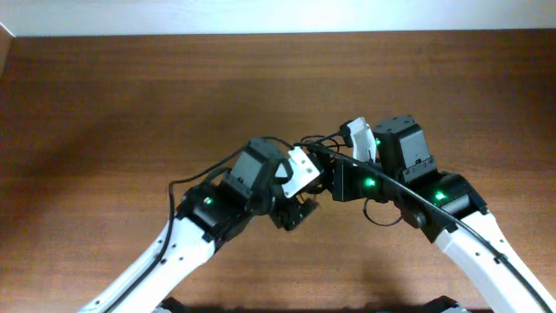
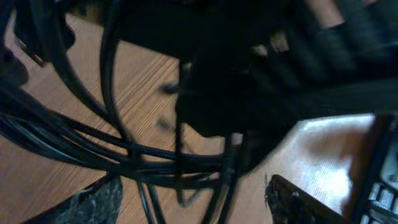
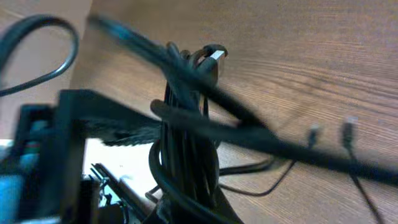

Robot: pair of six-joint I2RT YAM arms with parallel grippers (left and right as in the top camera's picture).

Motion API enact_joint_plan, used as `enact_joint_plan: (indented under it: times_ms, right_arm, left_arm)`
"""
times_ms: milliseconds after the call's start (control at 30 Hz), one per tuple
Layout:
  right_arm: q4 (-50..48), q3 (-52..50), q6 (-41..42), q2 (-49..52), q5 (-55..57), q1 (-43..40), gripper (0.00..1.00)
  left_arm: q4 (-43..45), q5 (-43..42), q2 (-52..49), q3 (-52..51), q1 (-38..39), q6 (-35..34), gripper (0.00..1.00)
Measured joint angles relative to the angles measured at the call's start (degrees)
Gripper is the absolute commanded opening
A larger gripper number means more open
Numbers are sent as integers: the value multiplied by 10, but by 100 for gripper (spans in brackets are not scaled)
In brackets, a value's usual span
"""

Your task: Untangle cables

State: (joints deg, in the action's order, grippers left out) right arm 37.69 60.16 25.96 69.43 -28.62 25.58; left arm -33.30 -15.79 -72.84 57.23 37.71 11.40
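Note:
The cables (image 1: 318, 149) are a bunch of thin black wires in the middle of the table, between my two grippers. In the right wrist view the bundle (image 3: 186, 143) rises straight out of my right gripper (image 3: 199, 214), which is shut on it; a silver plug (image 3: 214, 55) sticks out at the top and two small plug ends (image 3: 314, 130) hang above the wood. In the left wrist view several strands (image 2: 155, 162) run across above my left gripper (image 2: 193, 205), whose fingers (image 2: 93, 199) stand wide apart, open, with loose strands crossing the gap. Overhead, the left gripper (image 1: 298, 211) sits just below-left of the right gripper (image 1: 337, 180).
Both arms meet over the centre of the brown wooden table (image 1: 130, 104). A thicker black arm cable (image 1: 417, 198) runs along the right arm, and another blurred thick cable (image 3: 273, 140) crosses the right wrist view. A pale wall (image 1: 261, 16) borders the far edge.

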Motion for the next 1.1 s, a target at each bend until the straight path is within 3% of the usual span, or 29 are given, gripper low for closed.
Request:
enact_joint_plan:
  times_ms: [233, 300, 367, 500, 600, 700, 800, 1033, 1100]
  right_arm:
    - [36, 12, 11, 1, 76, 1, 9]
    - [42, 31, 13, 1, 81, 1, 9]
    - [47, 39, 15, 1, 82, 2, 17]
    - [87, 42, 23, 5, 91, 2, 24]
    - [162, 30, 22, 10, 150, 1, 22]
    - [184, 17, 23, 23, 210, 1, 18]
    - [178, 17, 25, 23, 253, 1, 4]
    - [187, 38, -20, -37, 154, 1, 4]
    - [174, 41, -29, -68, 142, 1, 4]
  left_arm:
    - [34, 8, -1, -5, 5, -47, 0]
    - [76, 11, 42, -17, 5, -110, 0]
    - [97, 10, 61, -21, 5, -149, 0]
    - [104, 32, 63, -26, 21, -284, 0]
    - [180, 45, 66, -30, 14, -344, 0]
    - [189, 45, 85, -23, 8, -355, 0]
    - [182, 42, 85, -23, 8, -355, 0]
    - [90, 188, 50, -9, 7, -313, 0]
    - [115, 155, -16, -4, 7, -290, 0]
